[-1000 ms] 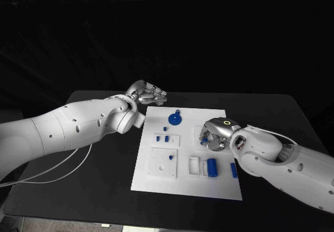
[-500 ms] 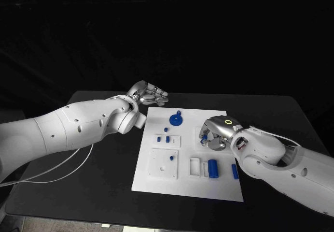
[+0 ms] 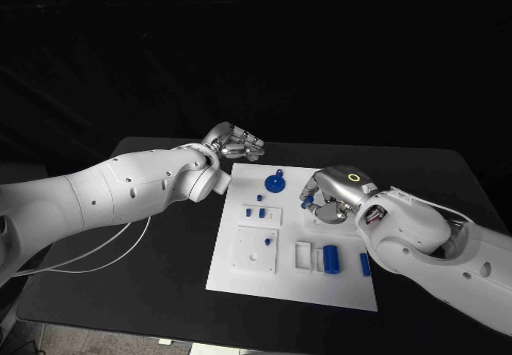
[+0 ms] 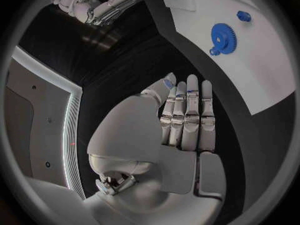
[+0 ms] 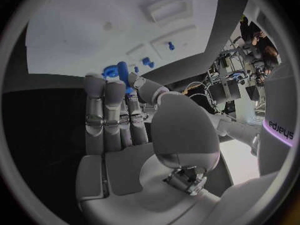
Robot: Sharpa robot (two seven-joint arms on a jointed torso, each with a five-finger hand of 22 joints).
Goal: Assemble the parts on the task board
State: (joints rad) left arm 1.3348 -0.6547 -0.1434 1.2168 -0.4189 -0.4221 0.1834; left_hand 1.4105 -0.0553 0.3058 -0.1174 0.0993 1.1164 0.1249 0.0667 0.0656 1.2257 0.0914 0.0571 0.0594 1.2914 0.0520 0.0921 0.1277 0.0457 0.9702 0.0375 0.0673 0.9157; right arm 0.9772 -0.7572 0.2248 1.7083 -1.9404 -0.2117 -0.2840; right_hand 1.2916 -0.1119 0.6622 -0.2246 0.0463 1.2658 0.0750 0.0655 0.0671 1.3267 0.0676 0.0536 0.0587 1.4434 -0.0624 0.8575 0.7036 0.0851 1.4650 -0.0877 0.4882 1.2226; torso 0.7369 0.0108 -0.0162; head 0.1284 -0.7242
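We see our right hand (image 3: 326, 201) pinching a small blue part (image 3: 308, 200) above the task board (image 3: 256, 277) while our left hand (image 3: 237, 142) hangs empty with fingers together, so a loose pinch could drop it.

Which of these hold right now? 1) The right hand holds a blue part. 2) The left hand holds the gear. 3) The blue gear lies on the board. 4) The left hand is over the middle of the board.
1) True: the right hand has its fingers round a small blue part.
2) False: the left hand holds nothing, fingers curled in.
3) True: the blue gear lies on the task board, near its far edge.
4) False: it hangs beyond the board's far left corner.
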